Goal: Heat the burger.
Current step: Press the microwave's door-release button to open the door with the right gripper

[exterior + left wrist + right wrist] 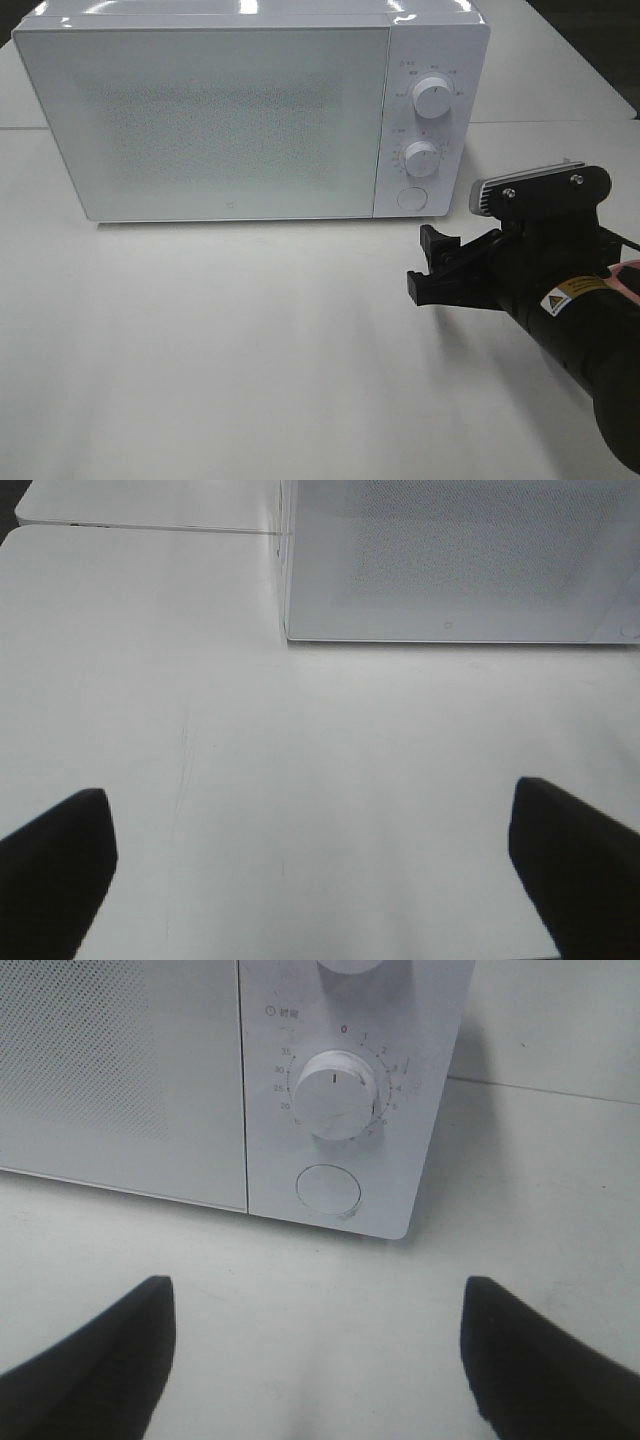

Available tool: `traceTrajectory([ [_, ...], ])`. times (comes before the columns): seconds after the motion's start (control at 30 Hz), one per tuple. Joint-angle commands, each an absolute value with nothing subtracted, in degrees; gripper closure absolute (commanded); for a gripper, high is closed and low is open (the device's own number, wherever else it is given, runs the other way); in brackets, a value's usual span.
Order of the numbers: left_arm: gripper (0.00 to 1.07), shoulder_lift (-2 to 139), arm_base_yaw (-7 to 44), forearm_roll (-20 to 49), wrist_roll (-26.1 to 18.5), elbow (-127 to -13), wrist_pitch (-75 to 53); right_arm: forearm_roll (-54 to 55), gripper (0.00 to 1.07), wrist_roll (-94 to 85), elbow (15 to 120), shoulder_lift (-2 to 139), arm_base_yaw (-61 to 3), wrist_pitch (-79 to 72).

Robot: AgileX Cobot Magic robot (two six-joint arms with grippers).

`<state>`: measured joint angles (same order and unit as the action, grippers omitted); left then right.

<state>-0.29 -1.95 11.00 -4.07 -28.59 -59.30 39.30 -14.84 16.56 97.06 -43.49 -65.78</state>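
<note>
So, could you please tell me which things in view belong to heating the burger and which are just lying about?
For the job:
- microwave, door shut
- upper knob, lower knob, button
- right tool, open, holding nothing
- left tool, open, holding nothing
(The burger is not in view.)

Lying about:
- nothing that shows; only the table under it all

The right arm (575,340) is a matte black cylinder bearing a yellow-and-white warning label (572,296). A black bracket (560,195), fastened by two screws (576,179), carries a grey ribbed camera housing (515,183). A pink cable (628,283) runs alongside. The right gripper (423,263) and left gripper (310,875) have black fingers.
</note>
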Motion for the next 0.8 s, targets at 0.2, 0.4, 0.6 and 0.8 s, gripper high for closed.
traceTrajectory([
  [0.2,0.07,-1.3,-1.9,11.2,-4.1,-28.5,-58.8,39.4,0.32,-15.0,17.0,98.1,-43.8,-67.7],
  [0.4,0.07,-1.3,-1.9,11.2,-4.1,-28.5,-58.8,39.4,0.32,-14.7,17.0,98.1,-43.8,-68.8],
  [0.6,0.07,-1.3,-1.9,11.2,-4.1,-28.5,-58.8,39.2,0.33,-13.2,17.2,98.1,-43.8,-68.8],
  [0.8,0.07,-1.3,-1.9,11.2,-4.1,-28.5,-58.8,39.2,0.46,3.7,17.2,98.1,-43.8,-68.8],
])
